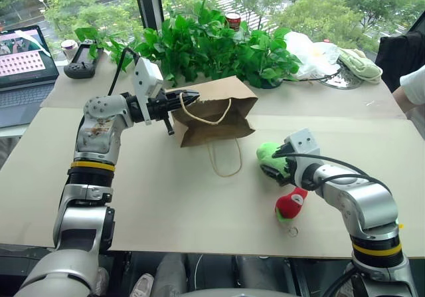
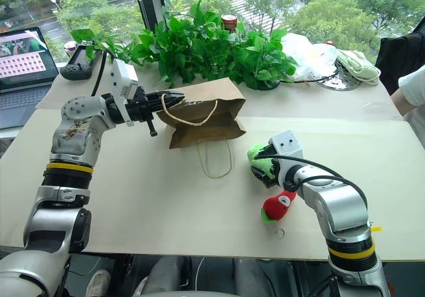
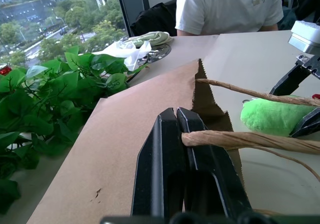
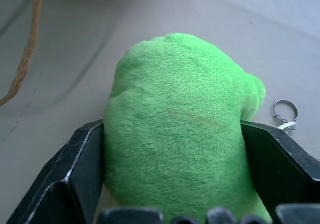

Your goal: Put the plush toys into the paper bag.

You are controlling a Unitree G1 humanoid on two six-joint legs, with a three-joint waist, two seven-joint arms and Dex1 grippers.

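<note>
Green plush blob (image 1: pixel 268 153) is bracketed by the spread fingers of the right pincer (image 1: pixel 274 162), right of the paper bag (image 1: pixel 216 113); the bag's rim is clamped by the left pincer (image 1: pixel 189 99). Red chili toy (image 1: pixel 289 205) lies on the surface beside the right pincer.

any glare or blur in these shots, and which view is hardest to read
Left eye view: even daylight from the window, soft shadow under the paper bag, no glare. Left wrist view: left gripper sharp, the person behind soft. Right wrist view: hardest, the green plush toy sits so close that the table behind blurs.
</note>
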